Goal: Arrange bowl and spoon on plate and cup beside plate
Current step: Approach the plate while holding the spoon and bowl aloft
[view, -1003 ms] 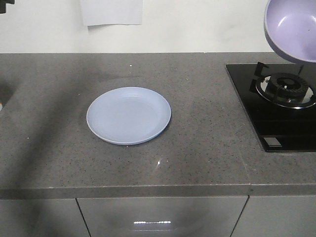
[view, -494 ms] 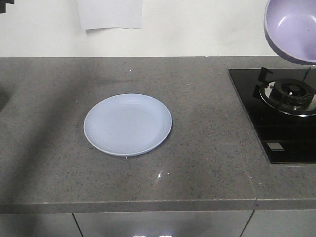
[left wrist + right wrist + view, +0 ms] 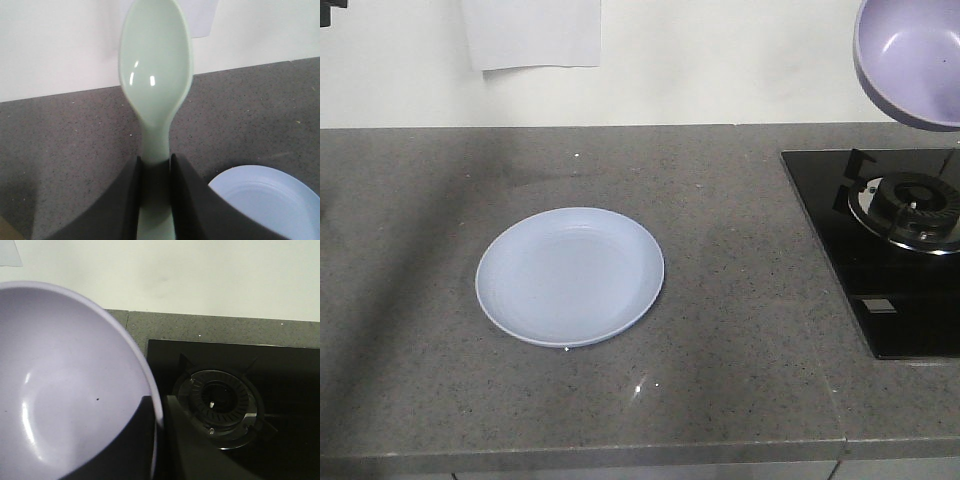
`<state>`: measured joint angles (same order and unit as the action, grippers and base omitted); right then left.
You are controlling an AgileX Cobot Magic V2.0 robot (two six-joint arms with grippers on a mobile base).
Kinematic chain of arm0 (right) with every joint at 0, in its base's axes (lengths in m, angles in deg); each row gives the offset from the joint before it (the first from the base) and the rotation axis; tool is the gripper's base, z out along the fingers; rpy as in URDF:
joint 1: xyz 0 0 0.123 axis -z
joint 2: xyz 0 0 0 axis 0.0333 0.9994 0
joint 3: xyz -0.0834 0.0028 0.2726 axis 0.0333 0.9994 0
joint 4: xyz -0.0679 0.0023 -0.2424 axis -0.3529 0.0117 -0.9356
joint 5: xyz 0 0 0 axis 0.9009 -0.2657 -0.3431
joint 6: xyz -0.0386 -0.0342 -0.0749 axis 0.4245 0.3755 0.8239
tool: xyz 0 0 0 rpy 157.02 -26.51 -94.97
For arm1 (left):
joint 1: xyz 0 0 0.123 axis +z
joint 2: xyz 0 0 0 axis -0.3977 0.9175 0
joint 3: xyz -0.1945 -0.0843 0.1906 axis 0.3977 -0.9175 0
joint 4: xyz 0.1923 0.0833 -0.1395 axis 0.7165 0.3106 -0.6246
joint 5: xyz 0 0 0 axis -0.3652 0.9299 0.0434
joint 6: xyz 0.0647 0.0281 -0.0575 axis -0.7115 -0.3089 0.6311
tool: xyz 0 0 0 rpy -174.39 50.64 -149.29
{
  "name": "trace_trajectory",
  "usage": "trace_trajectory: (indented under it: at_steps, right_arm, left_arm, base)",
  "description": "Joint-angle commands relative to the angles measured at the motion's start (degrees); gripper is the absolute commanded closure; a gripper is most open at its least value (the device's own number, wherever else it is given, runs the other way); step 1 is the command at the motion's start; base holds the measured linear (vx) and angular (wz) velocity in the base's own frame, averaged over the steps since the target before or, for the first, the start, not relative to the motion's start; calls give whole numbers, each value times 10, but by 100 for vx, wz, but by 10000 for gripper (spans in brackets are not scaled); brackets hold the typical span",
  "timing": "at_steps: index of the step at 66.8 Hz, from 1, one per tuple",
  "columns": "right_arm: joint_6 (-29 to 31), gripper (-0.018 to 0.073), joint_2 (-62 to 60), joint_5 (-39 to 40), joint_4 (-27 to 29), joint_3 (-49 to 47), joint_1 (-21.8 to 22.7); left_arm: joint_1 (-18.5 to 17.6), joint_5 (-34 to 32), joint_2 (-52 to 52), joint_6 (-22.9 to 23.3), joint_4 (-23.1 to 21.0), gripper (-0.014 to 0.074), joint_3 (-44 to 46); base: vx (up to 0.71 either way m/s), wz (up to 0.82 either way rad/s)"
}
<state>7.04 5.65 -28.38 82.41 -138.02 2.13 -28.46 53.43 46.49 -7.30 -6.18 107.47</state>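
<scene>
The pale blue plate (image 3: 570, 276) lies flat on the grey counter, and its edge (image 3: 270, 200) shows at the lower right of the left wrist view. My left gripper (image 3: 155, 162) is shut on the handle of the mint-green spoon (image 3: 156, 75), held above the counter left of the plate. The lavender bowl (image 3: 910, 60) hangs tilted in the air at the top right, above the stove. My right gripper (image 3: 159, 407) is shut on the rim of the bowl (image 3: 65, 385), one finger inside and one outside. The cup is out of view.
A black glass stove top (image 3: 880, 260) with a gas burner (image 3: 910, 205) fills the counter's right side; the burner (image 3: 220, 402) lies below the bowl. A white paper (image 3: 533, 33) hangs on the back wall. The counter's front edge (image 3: 620, 455) runs along the bottom.
The whole scene has slid down and a little left in the front view, so the plate and stove sit lower in frame. The bowl stays held at the top right.
</scene>
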Motion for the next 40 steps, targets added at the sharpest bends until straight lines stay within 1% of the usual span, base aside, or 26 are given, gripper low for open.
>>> trace_trajectory:
  at_steps: [1,40]
  right_arm:
    - [3,570,-14,45,1,-16,2]
    - [3,570,-14,45,1,-16,2]
  left_arm:
    - [-4,-38,-16,4,-4,594,16]
    - [-4,-38,-16,4,-4,594,16]
  base:
    - [7,-8]
    - [4,-4]
